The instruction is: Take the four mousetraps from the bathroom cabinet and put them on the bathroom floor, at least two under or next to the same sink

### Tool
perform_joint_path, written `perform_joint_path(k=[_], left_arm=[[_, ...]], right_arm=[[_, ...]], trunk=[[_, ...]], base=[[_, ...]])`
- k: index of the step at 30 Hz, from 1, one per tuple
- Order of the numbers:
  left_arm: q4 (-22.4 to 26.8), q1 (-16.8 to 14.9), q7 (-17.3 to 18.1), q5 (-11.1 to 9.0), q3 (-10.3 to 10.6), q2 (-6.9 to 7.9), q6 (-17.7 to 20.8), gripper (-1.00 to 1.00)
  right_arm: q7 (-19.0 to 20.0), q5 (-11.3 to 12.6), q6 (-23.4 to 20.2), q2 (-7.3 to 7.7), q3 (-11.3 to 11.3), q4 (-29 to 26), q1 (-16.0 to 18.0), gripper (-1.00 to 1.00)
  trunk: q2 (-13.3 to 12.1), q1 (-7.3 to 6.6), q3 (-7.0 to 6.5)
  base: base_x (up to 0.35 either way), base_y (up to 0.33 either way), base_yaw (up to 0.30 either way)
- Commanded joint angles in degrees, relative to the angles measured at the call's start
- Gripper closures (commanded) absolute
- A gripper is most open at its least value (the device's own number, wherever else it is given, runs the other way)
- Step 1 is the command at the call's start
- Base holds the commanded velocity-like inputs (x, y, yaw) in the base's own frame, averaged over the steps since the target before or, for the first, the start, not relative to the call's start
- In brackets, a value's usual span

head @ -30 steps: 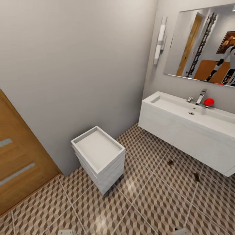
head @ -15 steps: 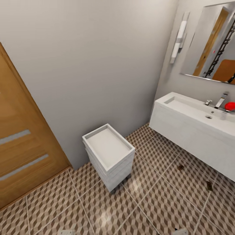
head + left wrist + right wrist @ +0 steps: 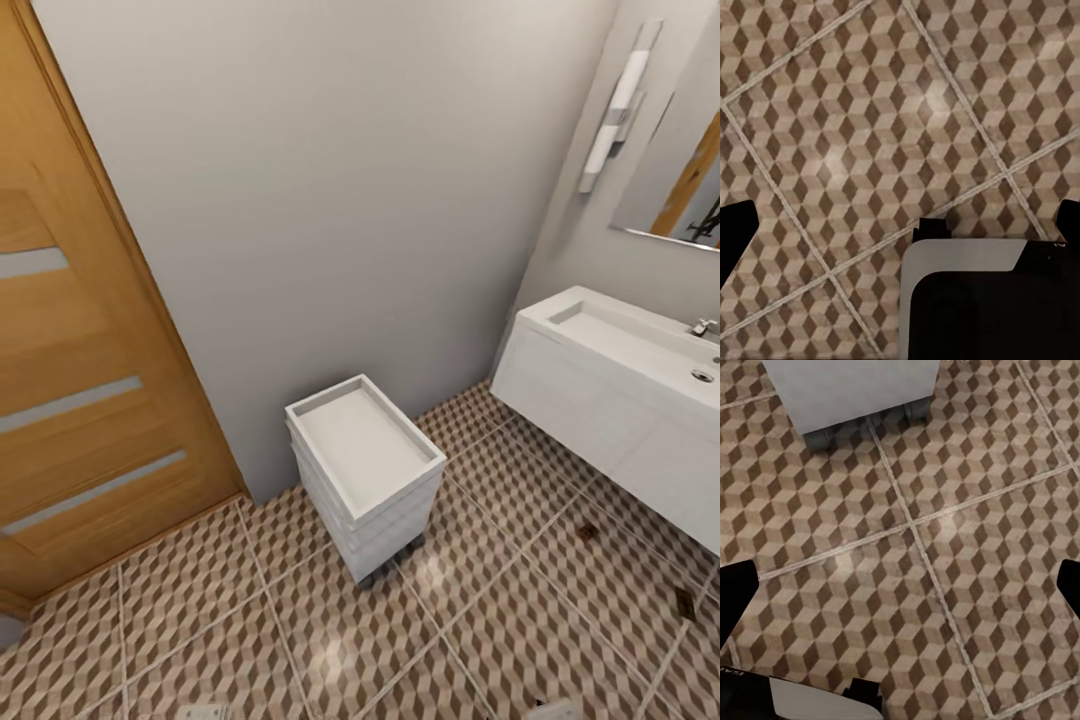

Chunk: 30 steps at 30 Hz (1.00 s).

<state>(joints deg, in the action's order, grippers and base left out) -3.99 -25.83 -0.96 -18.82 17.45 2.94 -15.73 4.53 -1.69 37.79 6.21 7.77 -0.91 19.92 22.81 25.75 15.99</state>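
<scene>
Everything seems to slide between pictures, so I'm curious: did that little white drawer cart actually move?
No. The white drawer cart keeps its place against the grey wall and the sink; the camera turned left.

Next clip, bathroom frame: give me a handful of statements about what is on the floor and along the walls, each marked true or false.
1. Two mousetraps lie on the bathroom floor in front of the bathroom sink. True; the second lies nearer the picture's right edge.
2. A white drawer unit stands on the tiles by the grey wall. True.
3. The wooden door is at the right of the head view. False; it is at the left.
4. A mousetrap lies on top of the white drawer unit. False; its tray top is bare.
5. A tube light hangs beside the mirror. True.
</scene>
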Motion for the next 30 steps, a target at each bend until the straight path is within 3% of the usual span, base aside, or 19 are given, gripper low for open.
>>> perform_joint_path(k=[1, 30], left_arm=[[-0.2, -0.1, -0.1, -0.2, 0.5, -0.04, -0.4, -1.0], [-0.2, -0.1, -0.1, -0.2, 0.5, -0.04, -0.4, -1.0]], right_arm=[[0.0, -0.2, 0.2, 0.03, 0.0, 0.0, 0.0, -1.0], [0.0, -0.2, 0.2, 0.02, 0.0, 0.0, 0.0, -1.0]], trunk=[[0.1, 0.03, 0.15], [0.1, 0.03, 1.66]], base=[[0.0, 0.0, 0.24], [0.0, 0.0, 0.241]])
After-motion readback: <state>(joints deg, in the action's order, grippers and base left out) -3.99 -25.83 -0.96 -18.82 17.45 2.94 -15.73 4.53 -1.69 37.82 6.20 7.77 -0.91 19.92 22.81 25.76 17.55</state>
